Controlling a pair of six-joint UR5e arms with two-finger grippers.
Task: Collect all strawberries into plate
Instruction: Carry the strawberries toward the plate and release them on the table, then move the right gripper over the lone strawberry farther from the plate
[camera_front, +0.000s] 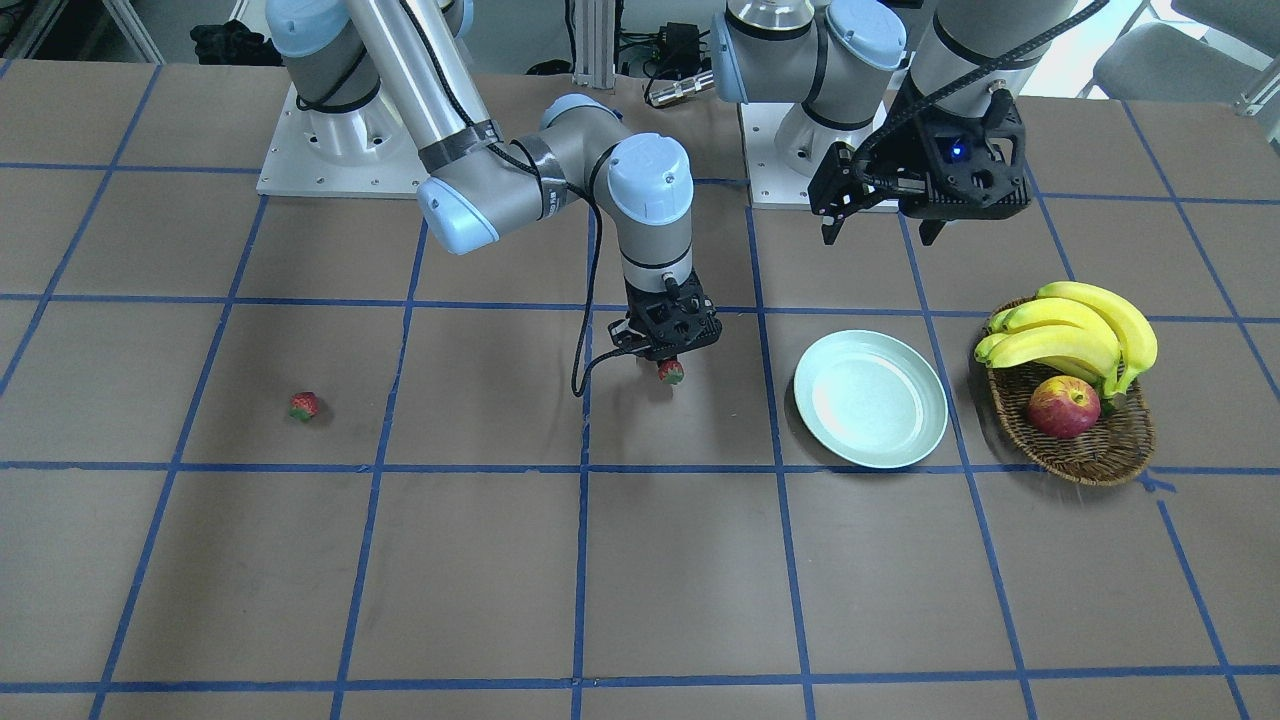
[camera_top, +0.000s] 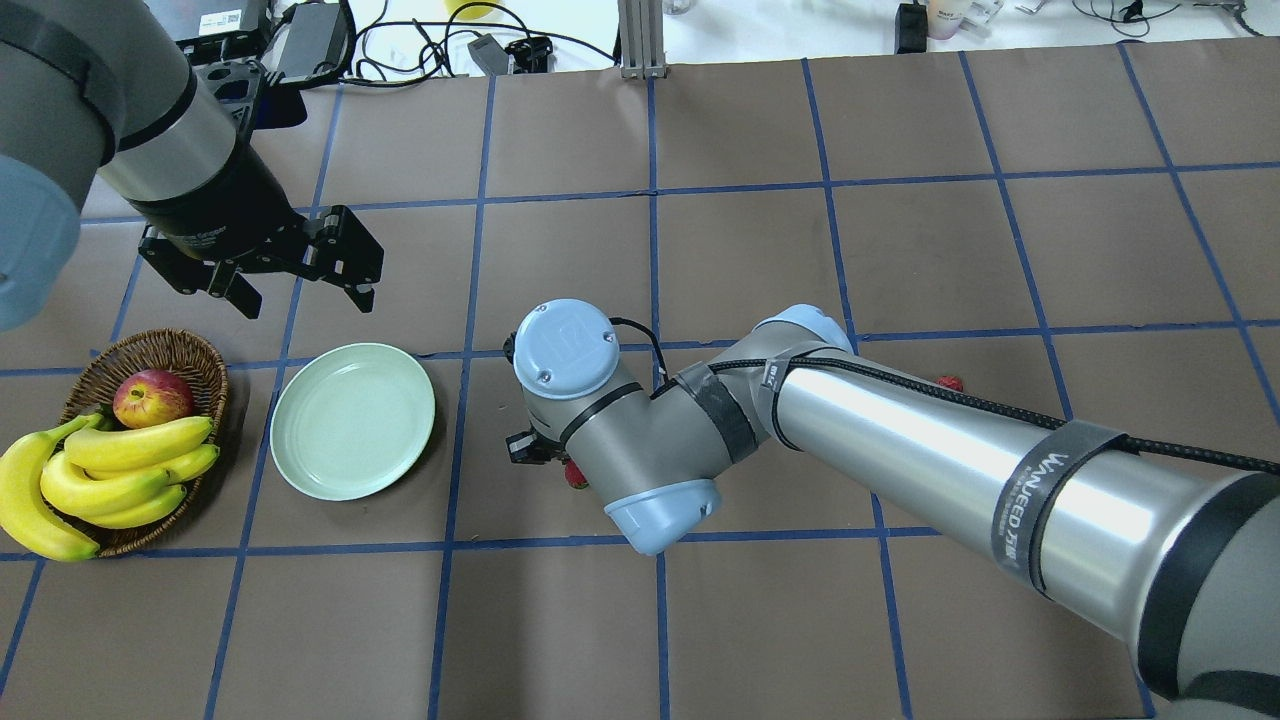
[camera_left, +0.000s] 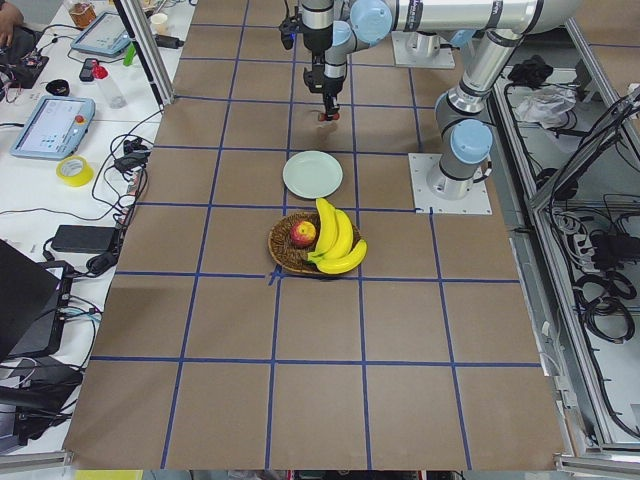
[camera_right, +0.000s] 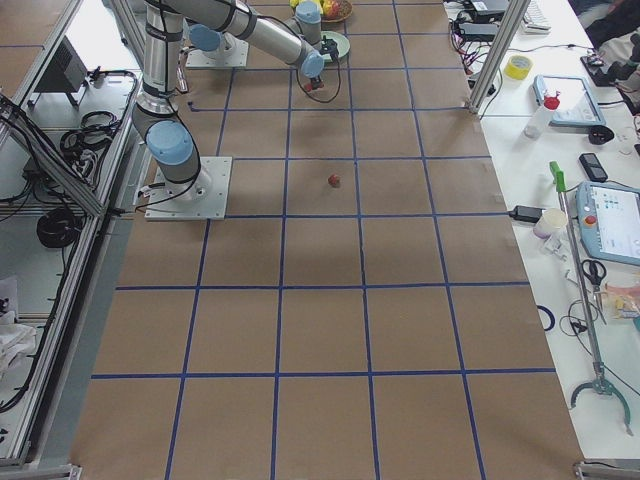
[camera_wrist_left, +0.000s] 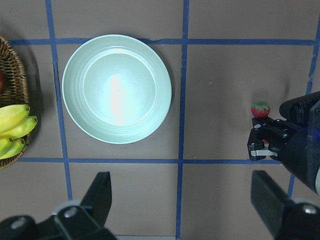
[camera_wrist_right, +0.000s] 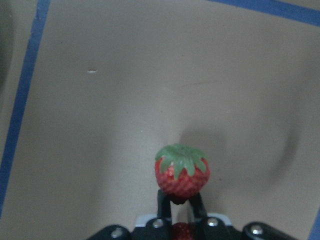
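My right gripper (camera_front: 668, 362) is shut on a red strawberry (camera_front: 670, 372) with a green cap, one grid square from the plate. The right wrist view shows that strawberry (camera_wrist_right: 181, 171) pinched between the fingertips, its shadow on the paper beside it. A second strawberry (camera_front: 304, 405) lies loose on the table far out on my right (camera_top: 950, 382). The pale mint plate (camera_front: 870, 398) is empty (camera_wrist_left: 116, 88). My left gripper (camera_front: 880, 225) hangs open in the air behind the plate, holding nothing.
A brown wicker basket (camera_front: 1090, 450) with bananas (camera_front: 1075, 335) and a red-yellow apple (camera_front: 1063, 407) sits just beyond the plate on my left. Blue tape lines grid the brown table. Cables and gear lie along the table edge.
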